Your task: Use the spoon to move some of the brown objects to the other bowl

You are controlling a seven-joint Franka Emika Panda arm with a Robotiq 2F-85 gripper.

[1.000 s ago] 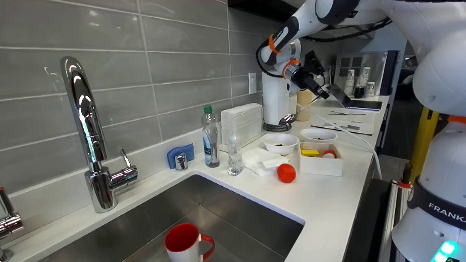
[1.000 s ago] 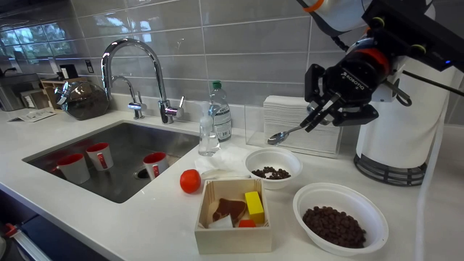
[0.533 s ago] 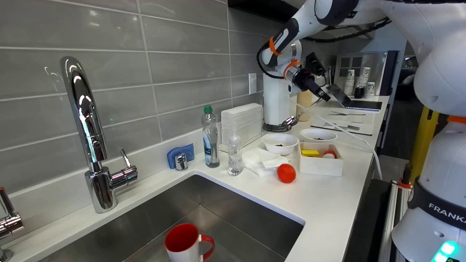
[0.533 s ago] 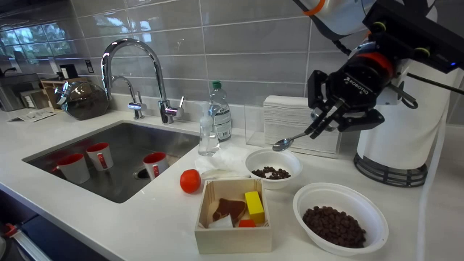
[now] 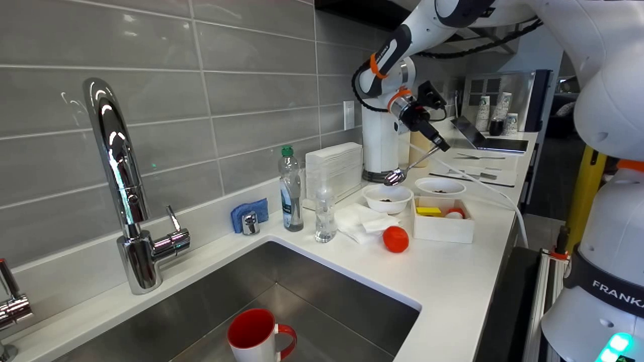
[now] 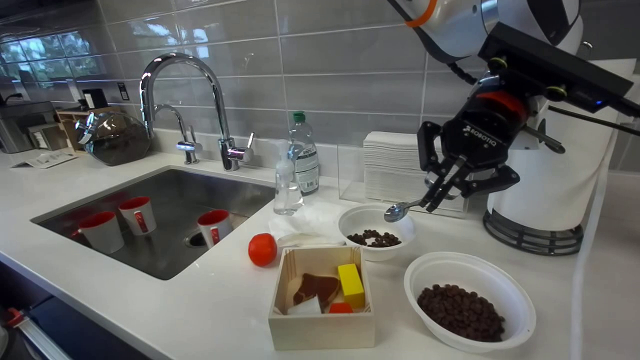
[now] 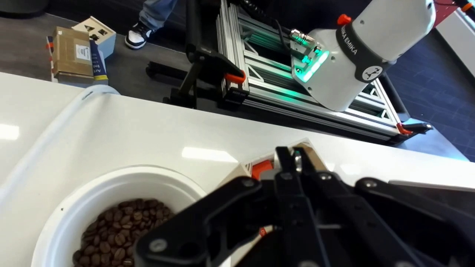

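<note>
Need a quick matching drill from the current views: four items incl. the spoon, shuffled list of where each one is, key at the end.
Items:
1. spoon
2. mugs
3. yellow block
4. tomato

Places:
A. on the counter, outside the wooden box
B. in the sink
C. inside the wooden box
D. gripped by the hand

Pairs: 1-D, 2-B, 3-C, 4-A

The claw (image 6: 430, 204) is black, spoon (image 6: 396, 212) silver, bowls (image 6: 518, 310) white, beans (image 6: 460, 312) brown.
</note>
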